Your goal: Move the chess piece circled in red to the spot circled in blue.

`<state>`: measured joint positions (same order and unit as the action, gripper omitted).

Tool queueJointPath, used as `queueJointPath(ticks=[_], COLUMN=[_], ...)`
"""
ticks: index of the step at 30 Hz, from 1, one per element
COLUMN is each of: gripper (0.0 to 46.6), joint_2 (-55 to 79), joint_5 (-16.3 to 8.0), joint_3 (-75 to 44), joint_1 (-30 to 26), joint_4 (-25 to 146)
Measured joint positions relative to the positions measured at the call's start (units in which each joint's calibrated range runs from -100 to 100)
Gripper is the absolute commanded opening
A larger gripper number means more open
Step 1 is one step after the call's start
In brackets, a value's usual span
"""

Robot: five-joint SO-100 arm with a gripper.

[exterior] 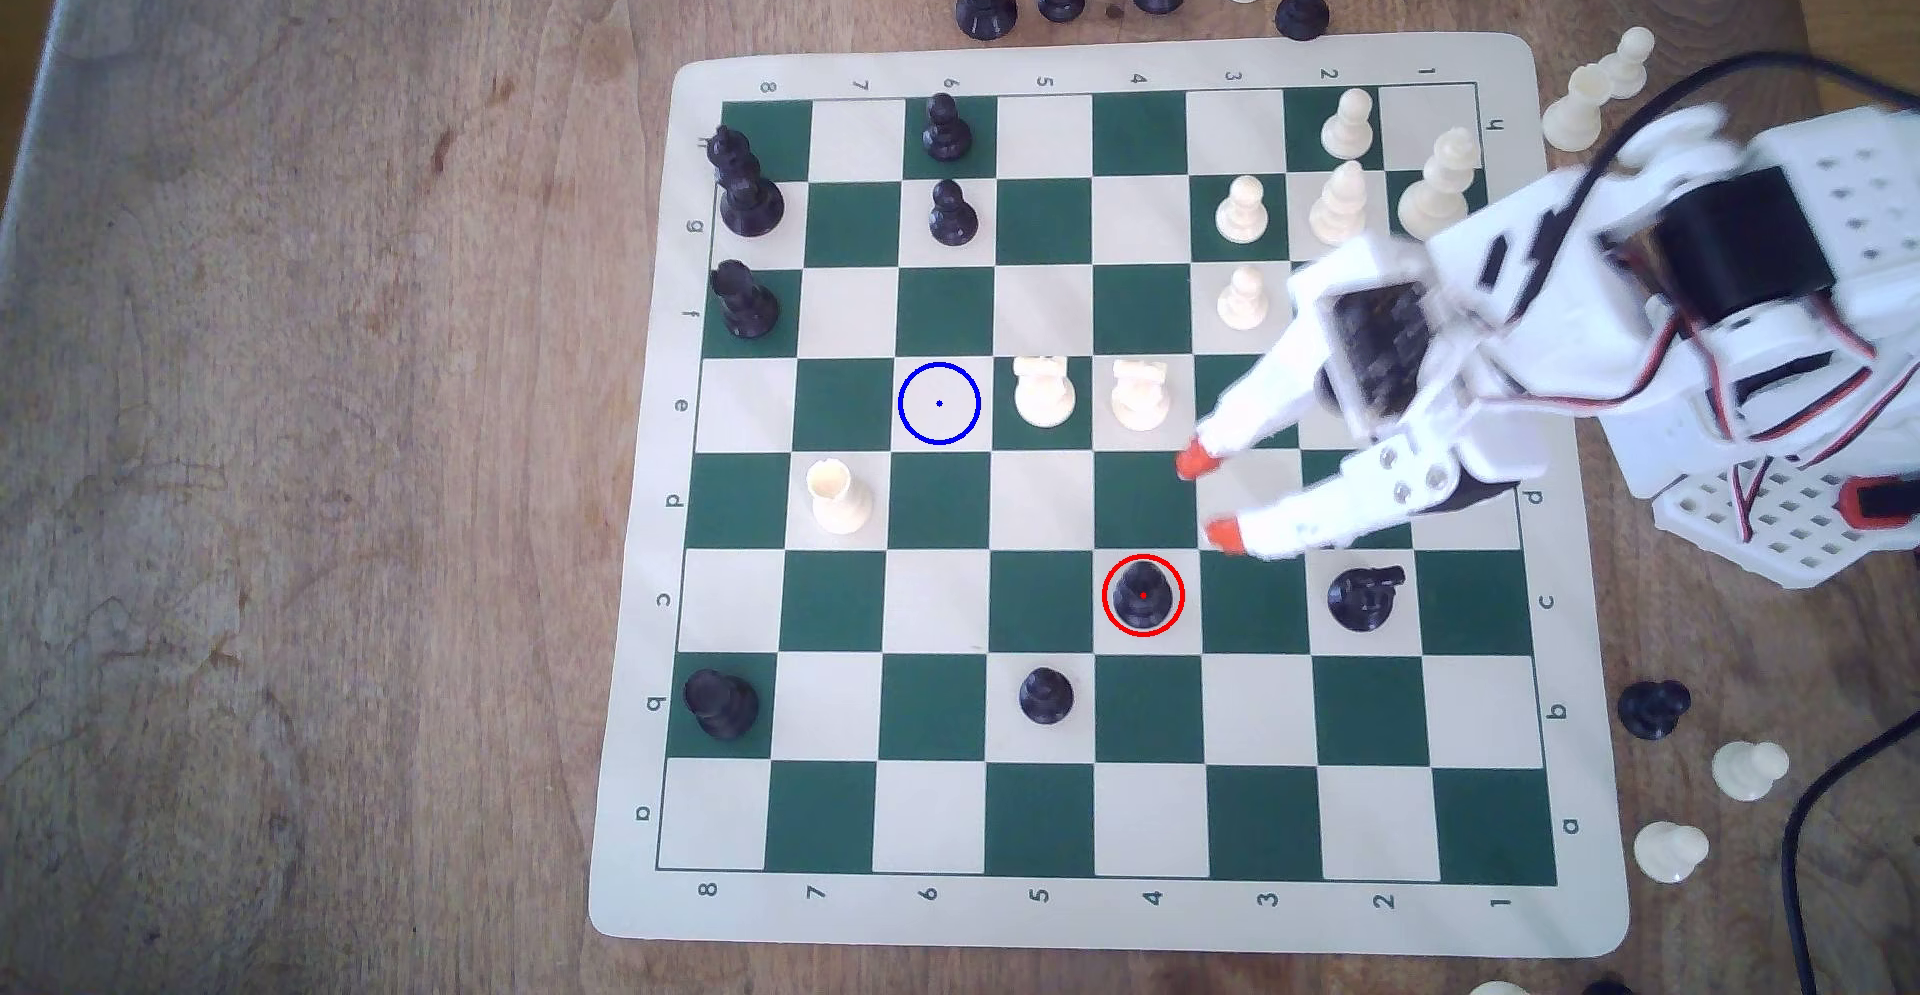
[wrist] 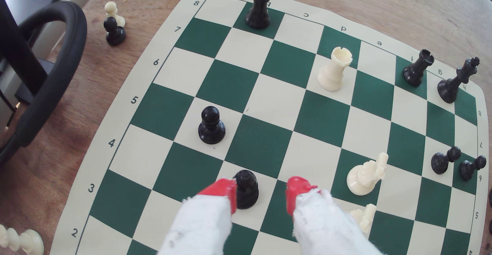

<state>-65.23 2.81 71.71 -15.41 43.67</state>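
A worn, grainy wooden tabletop (exterior: 312,434) carries a flexible cream-and-green chessboard mat (exterior: 634,642) with rounded corners. Near the exterior view's centre, the spot (exterior: 939,403) is a cream square in row e, ringed thinly in blue with a centre dot, bare of pieces. Just to its right stand two glossy cream knights (exterior: 1042,391). Further right and lower, the chess piece (exterior: 1143,595) stands upright on a cream square in row c, ringed in red: matte black, round-based, with a small tapering head. The pincer (exterior: 1205,499) hangs just above and to the right of it in that view, white plastic fingers with red-orange tips spread open, holding nothing. In the wrist view the chess piece (wrist: 246,189) sits beside one red tip (wrist: 226,189), inside the gap.
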Motion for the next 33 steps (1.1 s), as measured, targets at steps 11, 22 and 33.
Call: queueJointPath(ticks=[11,22,33], gripper=[15.0,15.1,13.9], joint_2=[17.18,31.34,43.49], joint_5=[1.71,1.71,1.07], joint_3=[-5.69,-14.1,-20.97], joint_1=[-0.96,-0.96,0.44], joint_4=[0.56,0.56,-2.55])
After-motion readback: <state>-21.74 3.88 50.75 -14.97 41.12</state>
